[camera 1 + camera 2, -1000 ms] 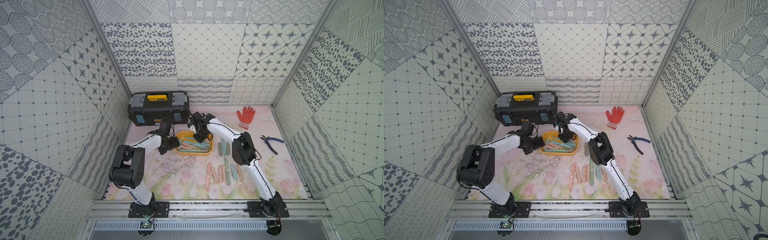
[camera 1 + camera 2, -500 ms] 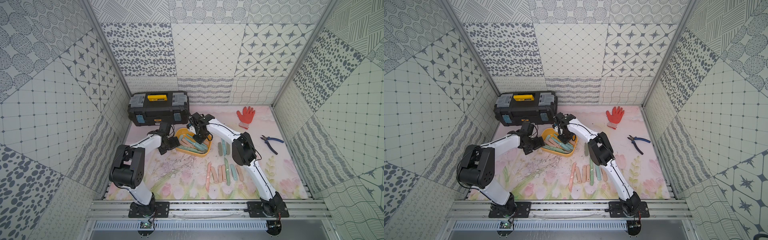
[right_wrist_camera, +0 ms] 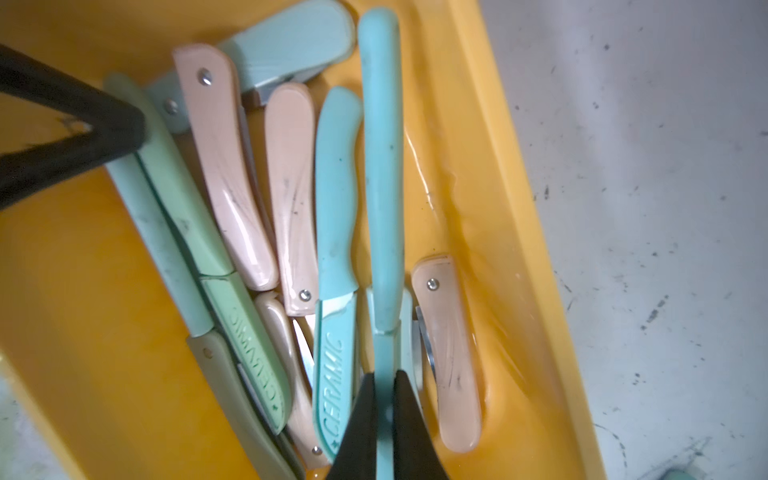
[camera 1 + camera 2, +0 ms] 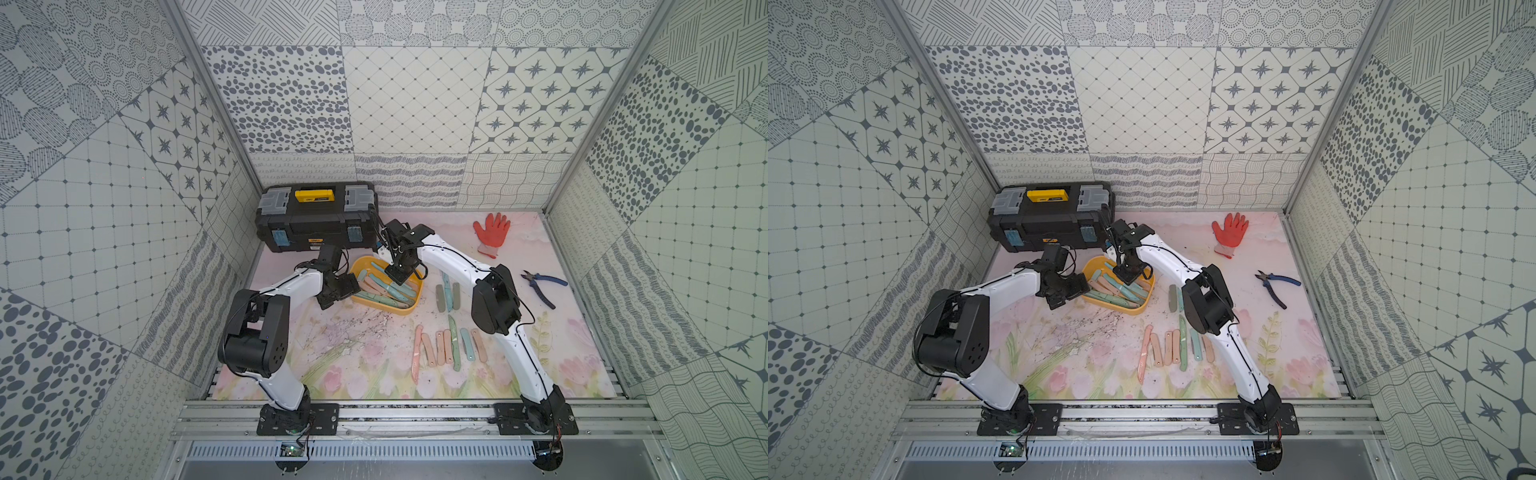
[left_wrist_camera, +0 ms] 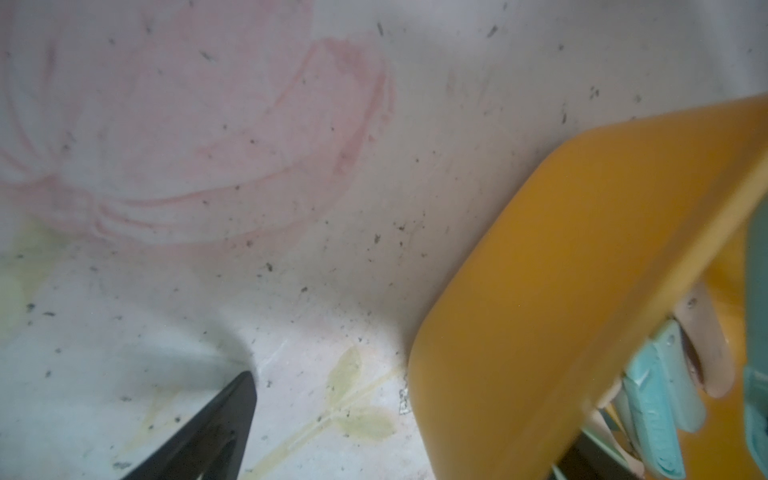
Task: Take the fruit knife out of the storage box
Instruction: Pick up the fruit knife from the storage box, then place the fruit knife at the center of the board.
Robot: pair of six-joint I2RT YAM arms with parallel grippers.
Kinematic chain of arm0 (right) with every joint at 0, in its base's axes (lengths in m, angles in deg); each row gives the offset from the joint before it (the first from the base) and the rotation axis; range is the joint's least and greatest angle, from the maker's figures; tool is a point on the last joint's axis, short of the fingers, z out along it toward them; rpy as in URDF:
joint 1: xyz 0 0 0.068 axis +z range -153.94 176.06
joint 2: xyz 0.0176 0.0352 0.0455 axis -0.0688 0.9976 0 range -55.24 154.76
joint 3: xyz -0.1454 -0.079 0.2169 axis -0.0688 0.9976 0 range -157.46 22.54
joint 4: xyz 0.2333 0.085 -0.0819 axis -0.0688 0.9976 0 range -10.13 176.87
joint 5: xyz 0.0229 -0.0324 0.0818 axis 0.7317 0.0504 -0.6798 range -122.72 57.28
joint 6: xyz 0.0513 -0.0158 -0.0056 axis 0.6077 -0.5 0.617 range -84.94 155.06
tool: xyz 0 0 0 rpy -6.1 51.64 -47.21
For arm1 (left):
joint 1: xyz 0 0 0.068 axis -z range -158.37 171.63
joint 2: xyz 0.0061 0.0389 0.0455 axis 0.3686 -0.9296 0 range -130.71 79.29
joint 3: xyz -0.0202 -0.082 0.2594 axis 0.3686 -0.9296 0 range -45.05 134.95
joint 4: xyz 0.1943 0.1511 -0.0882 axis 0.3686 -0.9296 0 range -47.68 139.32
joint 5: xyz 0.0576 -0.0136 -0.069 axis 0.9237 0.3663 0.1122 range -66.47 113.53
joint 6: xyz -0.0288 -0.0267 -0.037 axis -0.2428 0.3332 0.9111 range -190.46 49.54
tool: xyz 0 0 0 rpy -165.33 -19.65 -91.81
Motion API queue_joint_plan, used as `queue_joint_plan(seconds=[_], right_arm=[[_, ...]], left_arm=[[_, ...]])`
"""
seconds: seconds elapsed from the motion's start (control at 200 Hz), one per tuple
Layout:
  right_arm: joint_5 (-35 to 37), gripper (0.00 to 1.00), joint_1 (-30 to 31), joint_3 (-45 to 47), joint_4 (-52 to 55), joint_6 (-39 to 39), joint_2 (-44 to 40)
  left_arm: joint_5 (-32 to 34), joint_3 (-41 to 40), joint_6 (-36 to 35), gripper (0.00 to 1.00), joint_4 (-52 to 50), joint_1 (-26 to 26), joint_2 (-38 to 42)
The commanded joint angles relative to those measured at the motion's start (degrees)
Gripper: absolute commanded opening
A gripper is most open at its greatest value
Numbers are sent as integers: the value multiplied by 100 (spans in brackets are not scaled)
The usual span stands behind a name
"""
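Right end effector [image 3: 385, 380] clamps the blue fruit knife [image 3: 381, 166] by its sheath end inside the yellow storage box [image 3: 494, 174] near the surface's [image 4: 353, 353] middle, left end effector [image 4: 337, 290] spread wide alongside: light, stiff, slick plastic, likely to pivot.

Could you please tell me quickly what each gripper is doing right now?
Left gripper: jaws open at the storage box's end.
Right gripper: shut on a blue fruit knife inside the storage box.
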Motion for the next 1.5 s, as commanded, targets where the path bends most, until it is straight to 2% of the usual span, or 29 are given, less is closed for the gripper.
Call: queue_joint_plan(seconds=[0.0,0.615,0.97,1.221,1.496], right_arm=[[-153,9,32,16,-169,-94,-391],[-400,7,-52,176,-304,267,-952],[-1622,7,-654,2032,-1617,1034,-2433],[-2454,7,-1585,3674,-2798,1893,-3447],[-2610,7,-2509,5070,-3196,2310,-4166]], left_arm=[[95,56,-27,92,-115,-21,16],[80,49,-27,91,-108,-29,25],[63,66,-31,91,-89,-25,-3],[68,64,-42,92,-97,-28,-28],[54,61,-43,91,-106,-22,14]])
